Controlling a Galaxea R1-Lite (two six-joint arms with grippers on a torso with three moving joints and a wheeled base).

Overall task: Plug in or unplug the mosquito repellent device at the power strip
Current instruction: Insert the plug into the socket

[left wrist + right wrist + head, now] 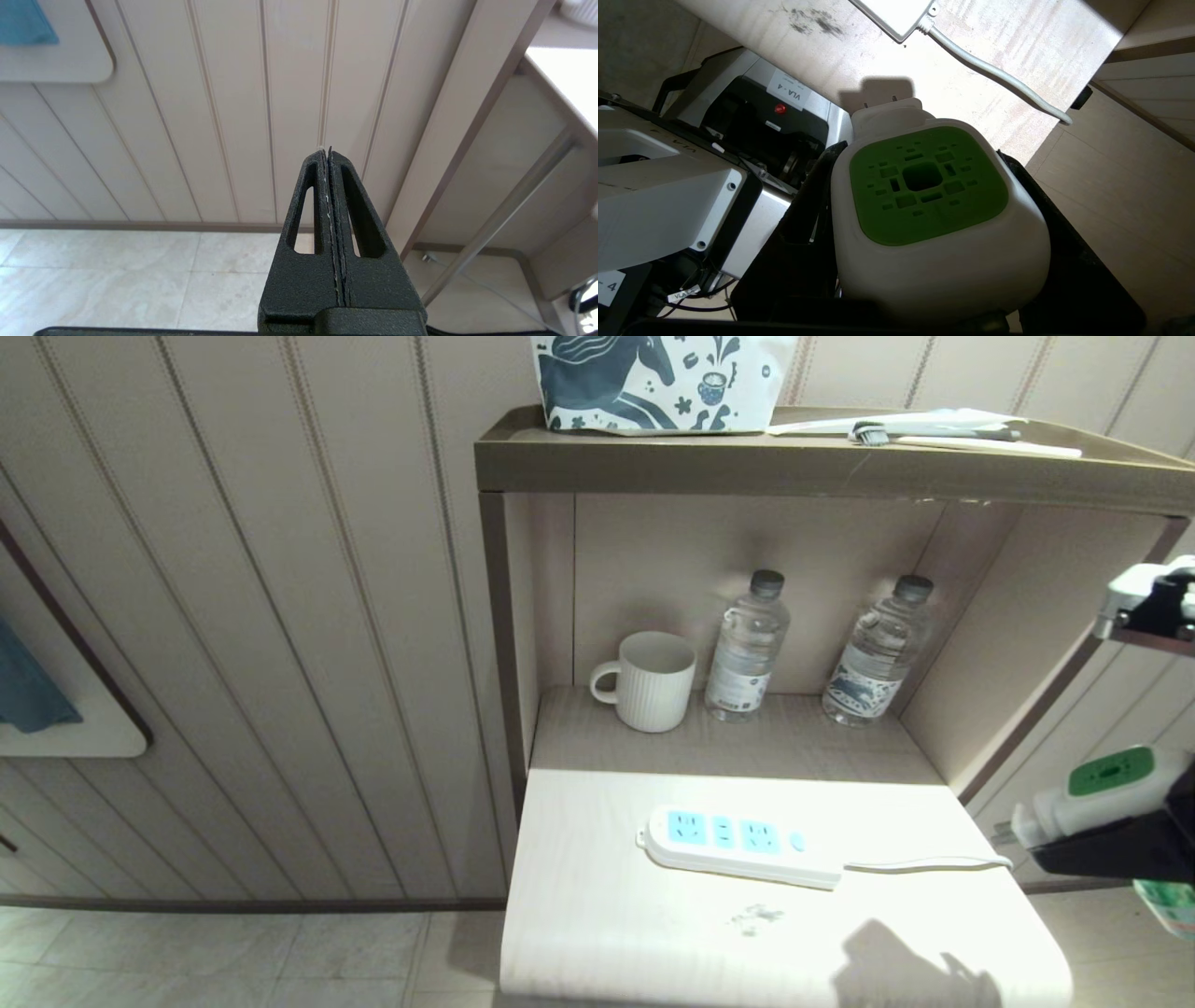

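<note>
Pale shelf unit against a panelled wall, with the device held off its right edge.
Gripped in the right gripper, whose jaws clamp its white body, the device hangs right of the shelf, prongs toward the strip, which lies flat mid-shelf, well apart. Farther back stand a mug and two bottles. Left gripper hangs low by the wall, jaws pressed together.

Beige panelled wall, tiled floor, brightly lit wooden nightstand.
</note>
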